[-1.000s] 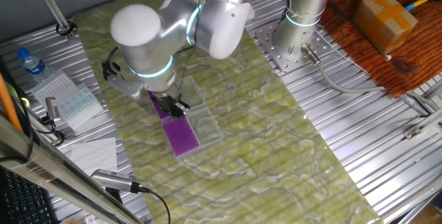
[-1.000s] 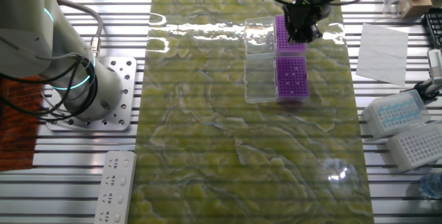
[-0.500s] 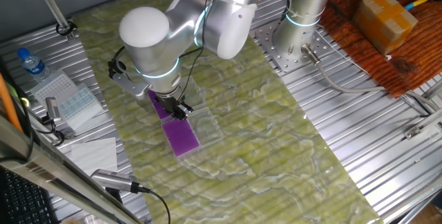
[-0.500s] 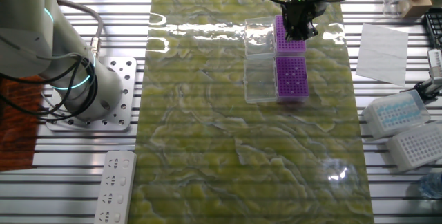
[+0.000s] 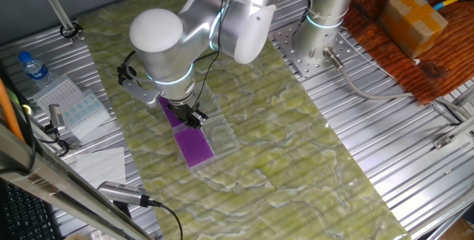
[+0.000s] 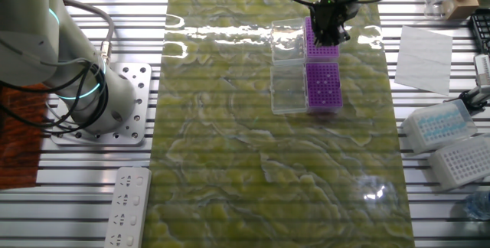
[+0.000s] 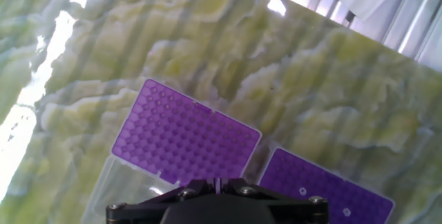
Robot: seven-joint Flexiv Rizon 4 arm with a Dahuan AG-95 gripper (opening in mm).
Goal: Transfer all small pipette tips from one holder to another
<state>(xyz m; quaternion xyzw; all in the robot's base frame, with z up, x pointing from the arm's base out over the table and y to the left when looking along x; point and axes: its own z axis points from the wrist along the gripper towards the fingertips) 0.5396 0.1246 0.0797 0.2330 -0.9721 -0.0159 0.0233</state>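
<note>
Green marbled mat (image 5: pixel 296 144) over a slatted metal table, clutter at the edges. One fixed view: the arm reaches down to two purple racks lying end to end, long axes in one line. The gripper (image 5: pixel 194 117) sits low over the seam between the far rack (image 5: pixel 172 112), mostly hidden by the wrist, and the near rack (image 5: pixel 194 147). Tips not resolvable here; jaw state cannot be told.

Other fixed view: the gripper (image 6: pixel 330 34) hangs over the upper rack (image 6: pixel 320 40), close to the end that meets the lower rack (image 6: pixel 323 86). Pale dots of the small pipette tips (image 6: pixel 325 87) show on the lower rack, so they lie just beyond the fingers along the racks' long axis. Clear lids (image 6: pixel 289 68) are hinged open beside both racks. A second arm's base (image 6: pixel 92 95) stands well apart and idle.

Hand view: the black gripper body (image 7: pixel 217 200) fills the bottom edge, fingertips not visible, so spread or pressed together is unclear. One rack (image 7: pixel 185 141) looks empty; the other rack (image 7: pixel 324 186) shows a few pale dots (image 7: pixel 302 191). This view too shows filled holes.
</note>
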